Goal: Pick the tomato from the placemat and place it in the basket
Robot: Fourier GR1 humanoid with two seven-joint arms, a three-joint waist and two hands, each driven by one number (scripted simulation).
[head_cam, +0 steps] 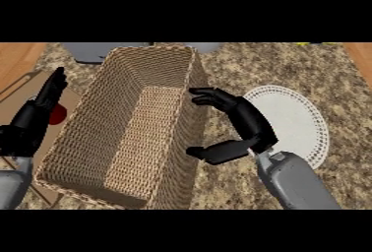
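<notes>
Head view, from the left: the left robot hand (33, 123) is seen at the edge, fingers straight and upright, nothing held, resting. Behind it a brown placemat (18, 96) lies on the desk (291, 64), and a small red patch, judged to be the tomato (58, 114), is mostly hidden by that hand. The wicker basket (94, 113) stands mid-frame with nothing seen in it. Just beside its right wall the right robot hand (243, 118) is spread wide, thumb apart, holding nothing; contact with the wall cannot be told. A white round mat (298, 118) lies further right. The pick is not yet made. Were the right robot hand sent across, the basket could be struck and shifted, since it stands between hand and tomato.
</notes>
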